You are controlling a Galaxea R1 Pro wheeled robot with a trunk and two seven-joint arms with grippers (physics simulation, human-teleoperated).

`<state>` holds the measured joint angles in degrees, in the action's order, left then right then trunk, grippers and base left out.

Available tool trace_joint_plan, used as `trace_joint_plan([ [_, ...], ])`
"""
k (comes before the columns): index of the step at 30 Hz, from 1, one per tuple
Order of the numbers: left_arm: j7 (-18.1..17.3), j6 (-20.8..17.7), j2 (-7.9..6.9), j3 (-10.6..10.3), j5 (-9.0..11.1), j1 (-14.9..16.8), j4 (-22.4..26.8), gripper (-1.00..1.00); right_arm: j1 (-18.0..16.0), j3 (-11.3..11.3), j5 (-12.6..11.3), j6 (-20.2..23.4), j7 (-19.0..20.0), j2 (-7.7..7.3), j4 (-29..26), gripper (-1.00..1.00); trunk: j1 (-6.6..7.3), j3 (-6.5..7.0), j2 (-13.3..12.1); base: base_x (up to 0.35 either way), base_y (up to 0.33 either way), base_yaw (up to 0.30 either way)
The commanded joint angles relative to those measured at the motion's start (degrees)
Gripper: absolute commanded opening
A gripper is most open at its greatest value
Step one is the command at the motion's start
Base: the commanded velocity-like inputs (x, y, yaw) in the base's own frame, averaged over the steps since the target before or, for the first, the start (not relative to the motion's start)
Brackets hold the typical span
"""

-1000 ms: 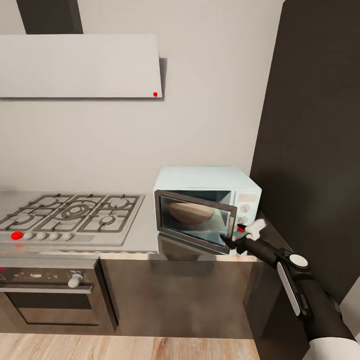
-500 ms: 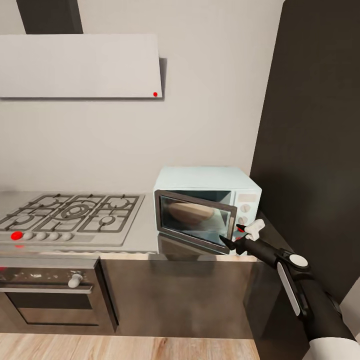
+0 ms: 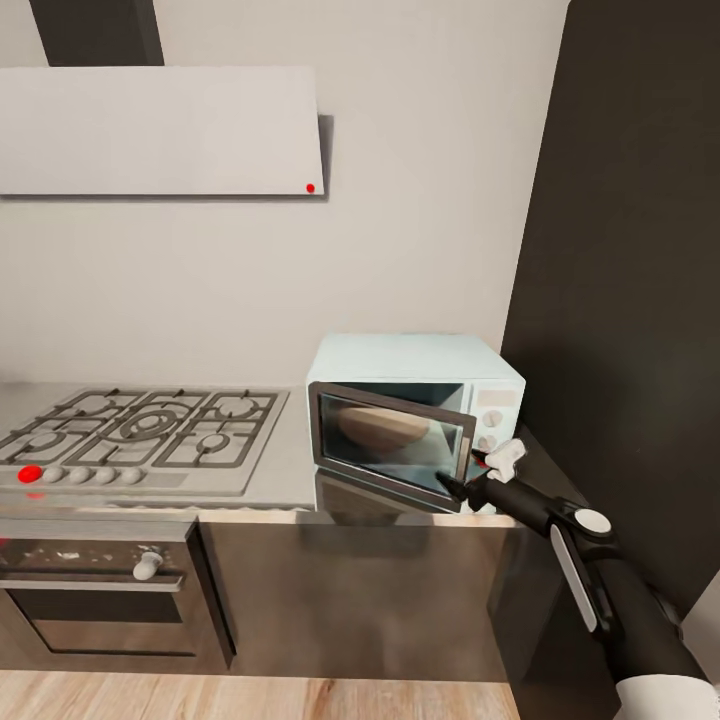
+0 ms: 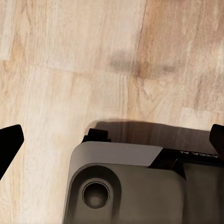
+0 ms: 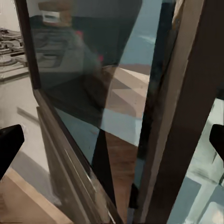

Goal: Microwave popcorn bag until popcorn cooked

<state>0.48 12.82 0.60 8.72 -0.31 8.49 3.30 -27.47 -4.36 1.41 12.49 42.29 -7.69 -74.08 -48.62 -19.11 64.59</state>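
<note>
The door stands about as far open as before and the right hand (image 3: 468, 478) has edged in. That hand sits at the door's free edge, lower right of centre, fingers spread apart, one dark tip low, one dark tip higher. The microwave (image 3: 415, 362) stands on the worktop (image 3: 285, 470) right of the hob (image 3: 140, 430), door ajar. The popcorn bag (image 3: 385, 425) shows inside through the glass. The left hand (image 4: 112, 140) hangs over the wood floor (image 4: 70, 56), fingers wide apart.
</note>
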Motion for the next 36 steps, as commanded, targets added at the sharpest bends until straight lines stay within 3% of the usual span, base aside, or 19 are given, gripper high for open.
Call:
trace_joint_plan([
  [1, 0.0, 0.2, 0.02, 0.2, 0.0, 0.0, 0.0, 1.00, 0.0, 0.4, 0.2, 0.4, 0.3, 0.03, -0.1, 1.00, 0.00, -0.07, 0.0, 0.000, 0.000, 0.000],
  [17, 0.0, 0.2, 0.02, 0.2, 0.0, 0.0, 0.0, 1.00, 0.0, 1.2, 0.2, 0.3, 0.5, 0.20, -0.1, 1.00, 0.00, -0.07, 0.0, 0.000, 0.000, 0.000],
  [24, 0.0, 0.2, 0.02, 0.3, 0.0, 0.0, 0.0, 1.00, 0.0, 3.4, 0.3, 0.4, 2.3, 0.29, -0.1, 1.00, 0.00, -0.07, 0.0, 0.000, 0.000, 0.000],
  [36, 0.0, 0.2, 0.02, 0.3, 0.0, 0.0, 0.0, 1.00, 0.0, 3.5, 0.4, 0.4, 2.4, 0.26, -0.2, 1.00, 0.00, -0.07, 0.0, -0.017, 0.012, 0.000],
])
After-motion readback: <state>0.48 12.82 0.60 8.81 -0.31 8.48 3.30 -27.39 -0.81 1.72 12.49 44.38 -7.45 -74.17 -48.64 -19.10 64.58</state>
